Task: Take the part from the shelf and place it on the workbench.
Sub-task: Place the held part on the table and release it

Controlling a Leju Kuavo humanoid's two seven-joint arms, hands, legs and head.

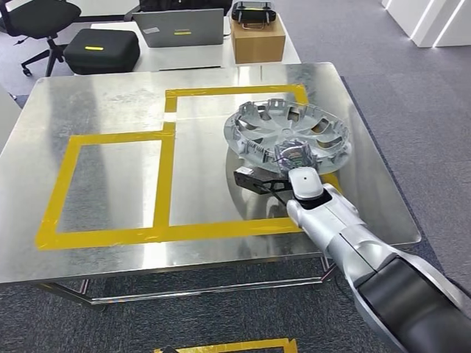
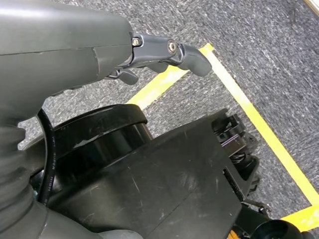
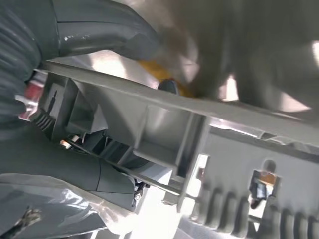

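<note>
The part is a round silver wheel cover (image 1: 288, 132), lying inner side up over the right of the steel workbench (image 1: 111, 103), across the right edge of the right yellow-taped square (image 1: 233, 92). My right hand (image 1: 293, 157) holds the cover's near rim, and its shadow falls on the metal beneath. In the right wrist view the grey ribbed rim (image 3: 158, 129) runs between my thumb (image 3: 112, 30) and my fingers (image 3: 101, 174), which close on it. My left hand (image 2: 165, 52) hangs over grey carpet, its fingers partly curled and holding nothing.
A second yellow-taped rectangle (image 1: 105, 184) marks the workbench's left half. Behind the bench a white table carries a laptop (image 1: 177, 28), a black case (image 1: 101, 49) and a cardboard box (image 1: 257, 38). An office chair (image 1: 39, 18) stands at the far left. Yellow floor tape (image 2: 259, 124) crosses the carpet.
</note>
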